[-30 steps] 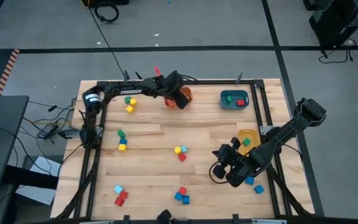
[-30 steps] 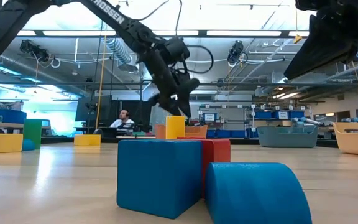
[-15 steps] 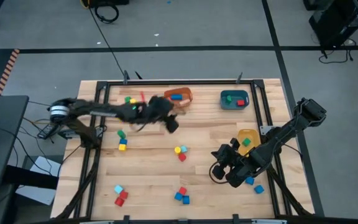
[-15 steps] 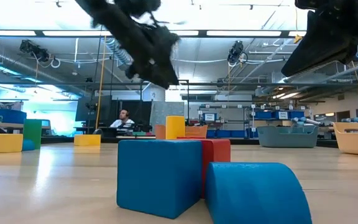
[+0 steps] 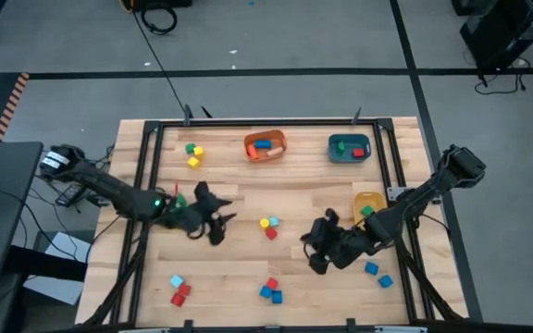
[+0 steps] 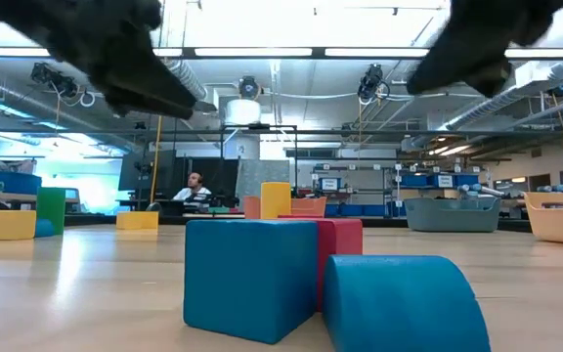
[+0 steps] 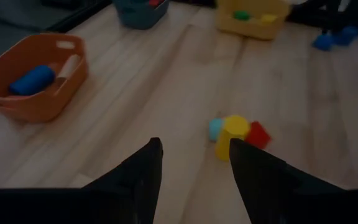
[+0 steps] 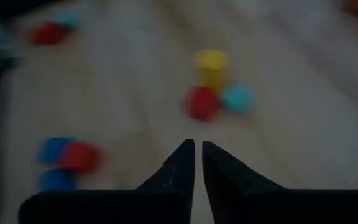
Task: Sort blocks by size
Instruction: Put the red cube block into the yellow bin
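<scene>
Small coloured blocks lie in clusters on the wooden table (image 5: 239, 268). A yellow, a light blue and a red block (image 5: 268, 225) sit mid-table. My left gripper (image 5: 216, 226) hovers just left of them, open and empty; its wrist view shows that cluster (image 7: 236, 133) ahead of the fingers. To the cluster's right, my right gripper (image 5: 315, 248) hangs above the table, its fingers (image 8: 182, 163) shut with only a thin slit between them and nothing held. The same cluster (image 8: 215, 90) lies ahead of it. Other blocks lie near the front (image 5: 269, 289), front left (image 5: 179, 289) and far left (image 5: 192, 154).
Along the far edge stand an orange bin (image 5: 265, 146) with a blue and a red block and a teal bin (image 5: 349, 147). A yellow bin (image 5: 368, 205) is at the right. Two blue blocks (image 5: 378, 274) lie near the right arm. Blue and red blocks (image 6: 262, 274) fill the low view.
My left gripper has swept from over the orange bin at the far edge toward the near and left, ending well above the table, left of the middle cluster. My right gripper has shifted a little toward the table's left and turned.
</scene>
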